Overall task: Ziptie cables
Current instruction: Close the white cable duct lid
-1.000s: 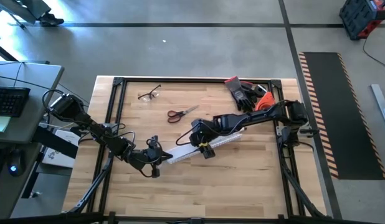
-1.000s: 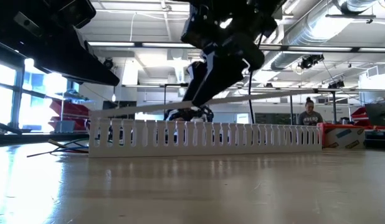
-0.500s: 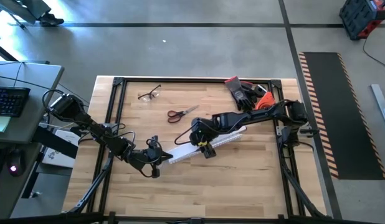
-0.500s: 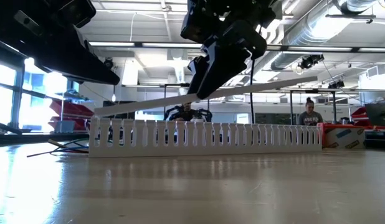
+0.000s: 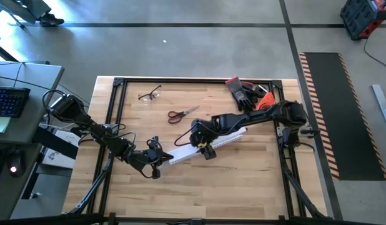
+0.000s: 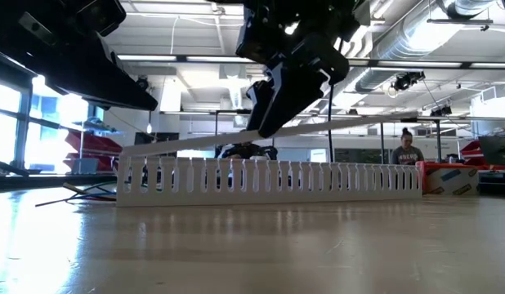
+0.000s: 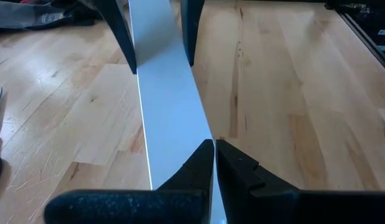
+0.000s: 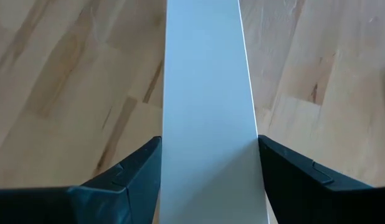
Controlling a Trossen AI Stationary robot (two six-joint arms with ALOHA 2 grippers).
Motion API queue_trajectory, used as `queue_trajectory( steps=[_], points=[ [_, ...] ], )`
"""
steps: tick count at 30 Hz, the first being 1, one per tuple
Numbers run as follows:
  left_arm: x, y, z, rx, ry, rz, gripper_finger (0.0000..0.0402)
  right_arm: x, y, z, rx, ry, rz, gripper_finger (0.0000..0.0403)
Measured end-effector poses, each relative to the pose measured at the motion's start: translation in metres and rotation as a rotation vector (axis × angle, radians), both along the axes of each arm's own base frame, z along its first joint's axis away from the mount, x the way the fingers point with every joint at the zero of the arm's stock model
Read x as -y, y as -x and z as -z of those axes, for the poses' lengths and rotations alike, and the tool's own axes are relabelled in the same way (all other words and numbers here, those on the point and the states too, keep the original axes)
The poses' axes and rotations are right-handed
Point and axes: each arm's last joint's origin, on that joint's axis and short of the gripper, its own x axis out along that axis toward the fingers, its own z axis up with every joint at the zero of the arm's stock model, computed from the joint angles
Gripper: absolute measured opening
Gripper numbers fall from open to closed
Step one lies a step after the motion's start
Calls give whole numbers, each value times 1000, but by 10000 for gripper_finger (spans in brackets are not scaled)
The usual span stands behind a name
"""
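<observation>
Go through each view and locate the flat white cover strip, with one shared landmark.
High: cover strip mid-table, slanting.
Low: cover strip tilted above the slotted duct.
Left wrist, running from centre upward.
Right wrist, centre.
Shared landmark: right hand, gripping its edges.

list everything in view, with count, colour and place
flat white cover strip: 1, white, held tilted above the duct
white slotted plastic duct: 1, white, table middle
red-handled scissors: 1, red and silver, behind the duct
clear safety glasses: 1, clear, far left of the table
black and orange work gloves: heap, far right corner
wooden table: 1, light wood
person: 1, in the room behind
left gripper: 1, dark, shut, at the strip's end
right gripper: 1, dark, gripping the strip's edges
</observation>
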Motion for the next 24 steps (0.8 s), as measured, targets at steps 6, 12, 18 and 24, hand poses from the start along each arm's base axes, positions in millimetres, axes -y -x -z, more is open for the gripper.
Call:
queue_trajectory(
  steps=[6,12,18,24],
  points=[
    [0,0,0,0,0,0,0,0,-2,8,-23,1,-2,213],
    [0,0,1,-3,-2,-1,0,0,-3,5,-18,1,-4,206],
    [-1,-3,11,-46,1,4,0,0,-3,4,-16,-5,-7,206],
    [-3,-7,23,-87,-2,-25,0,-1,-3,4,-16,-5,-8,205]
  ],
)
